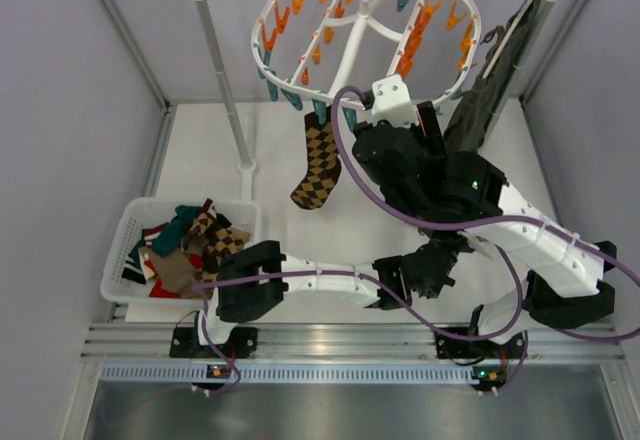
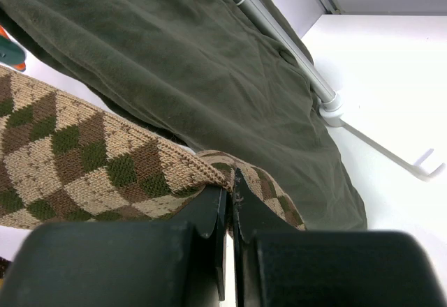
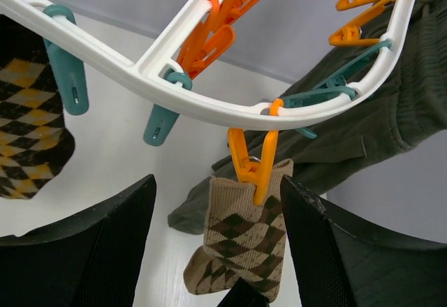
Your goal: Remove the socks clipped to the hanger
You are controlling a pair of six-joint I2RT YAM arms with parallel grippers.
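My left gripper (image 2: pixel 229 192) is pressed together on the toe end of the tan argyle sock (image 2: pixel 84 160). Sock's long axis runs up from there to its cuff, bitten by an orange clip (image 3: pixel 253 167). My right gripper (image 3: pixel 218 185) is spread, clip sitting between its fingers, just under the hanger (image 3: pixel 209 108) rim. Right arm is nearer the clip.

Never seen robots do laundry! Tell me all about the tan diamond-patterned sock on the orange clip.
The tan sock looks knitted, with brown and green diamonds and a ribbed cuff. It hangs cuff-up from an orange clip on the white hanger, between the right end effector's open fingers. The left end effector pinches its lower end.
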